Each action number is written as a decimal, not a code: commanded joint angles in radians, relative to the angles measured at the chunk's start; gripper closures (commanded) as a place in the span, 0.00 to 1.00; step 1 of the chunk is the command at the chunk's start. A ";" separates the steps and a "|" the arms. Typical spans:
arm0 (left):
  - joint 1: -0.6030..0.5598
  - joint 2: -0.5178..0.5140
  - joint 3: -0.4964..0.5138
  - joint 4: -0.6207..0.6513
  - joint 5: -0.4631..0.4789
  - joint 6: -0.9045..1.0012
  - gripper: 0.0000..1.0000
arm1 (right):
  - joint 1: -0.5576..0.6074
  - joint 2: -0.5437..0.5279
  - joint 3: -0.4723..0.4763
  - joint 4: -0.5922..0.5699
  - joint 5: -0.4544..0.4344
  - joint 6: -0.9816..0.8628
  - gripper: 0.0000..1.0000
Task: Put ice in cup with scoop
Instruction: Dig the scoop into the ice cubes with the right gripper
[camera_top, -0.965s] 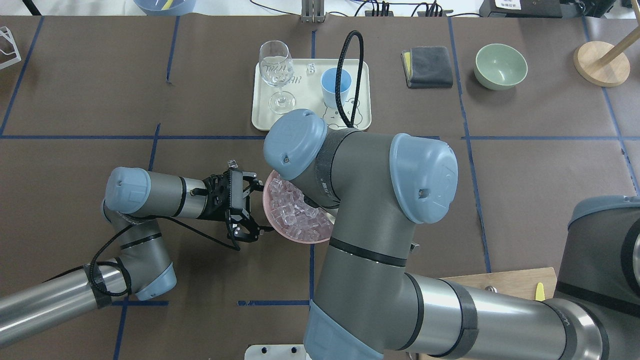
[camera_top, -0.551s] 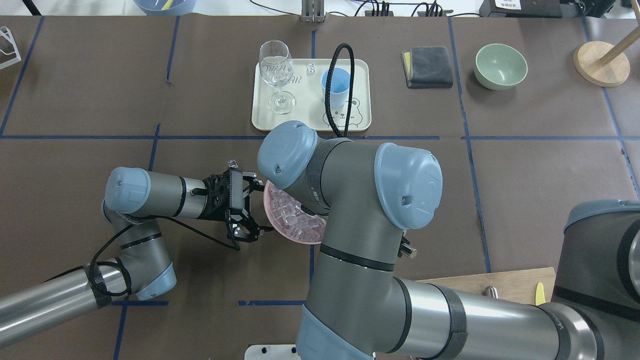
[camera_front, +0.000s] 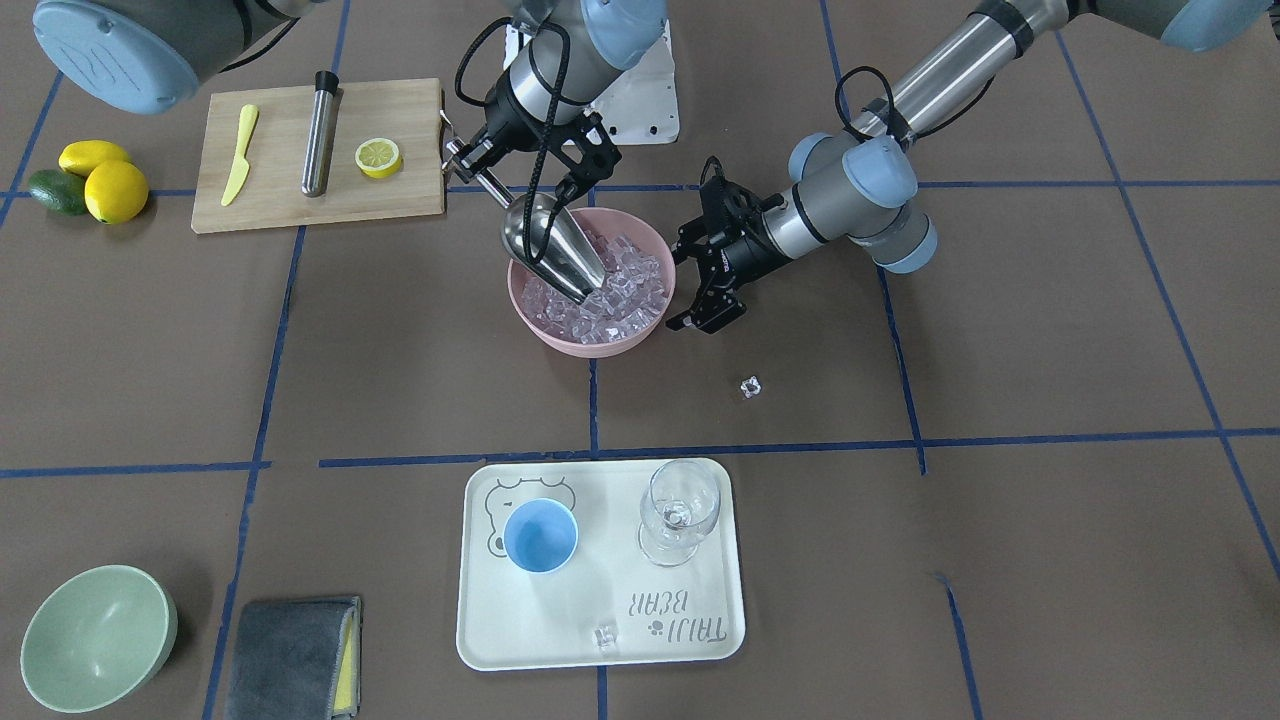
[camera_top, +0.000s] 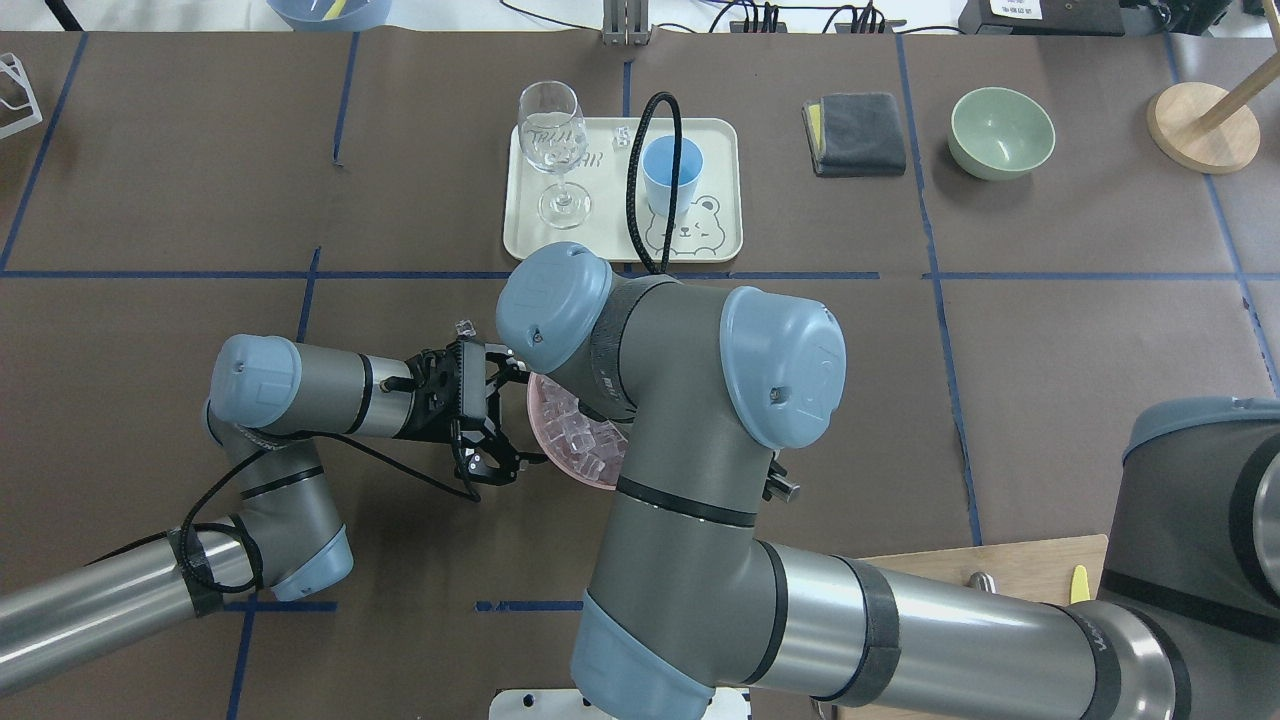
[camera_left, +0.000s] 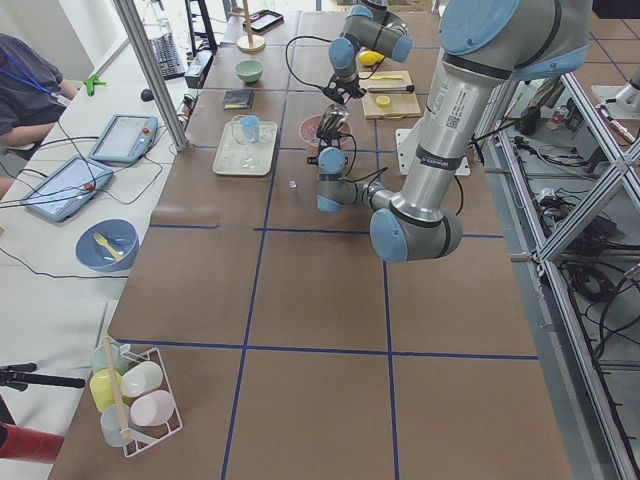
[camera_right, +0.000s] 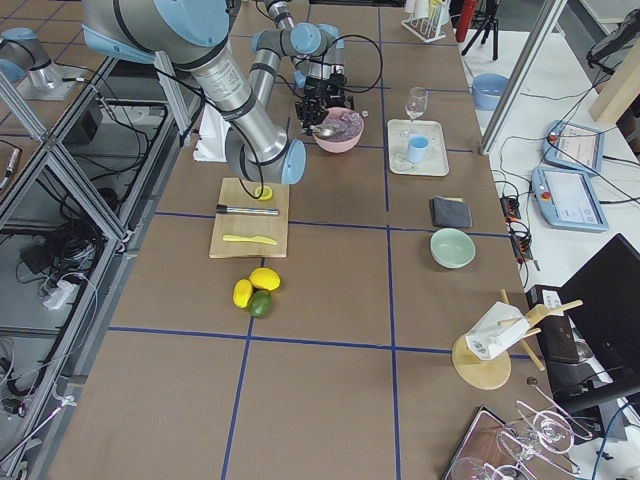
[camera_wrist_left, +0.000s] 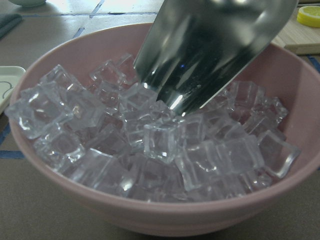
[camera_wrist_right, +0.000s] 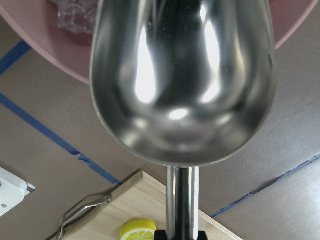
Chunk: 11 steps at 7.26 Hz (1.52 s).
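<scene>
fingers r clamp scoop handle | fingers l wide | front: tip in ice | overhead: hidden

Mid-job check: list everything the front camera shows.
pink bowl: one, pink, table centre
ice: many cubes, clear, in pink bowl
scoop: one, steel, tip in ice
tray: one, cream, operators' side
cup: one, light blue, on tray
glass: one, clear, on tray
loose cubes: two, clear, one on tray, one on table
cloth: one, grey, operators' side
green bowl: one, pale green, beside cloth
board: one, wooden, carries knife, cylinder, lemon half
lemons: two, yellow, beside board with avocado
left gripper: one, black, open beside pink bowl
right gripper: one, black, shut on scoop handle
</scene>
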 joint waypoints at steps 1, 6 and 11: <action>0.001 0.000 0.000 0.000 0.000 0.000 0.01 | 0.002 0.009 -0.047 0.075 0.000 0.003 1.00; 0.001 0.000 0.000 0.000 0.000 0.000 0.01 | 0.005 0.010 -0.104 0.173 -0.002 0.017 1.00; 0.001 0.000 0.000 0.000 0.000 0.000 0.01 | 0.008 -0.002 -0.098 0.254 -0.003 0.027 1.00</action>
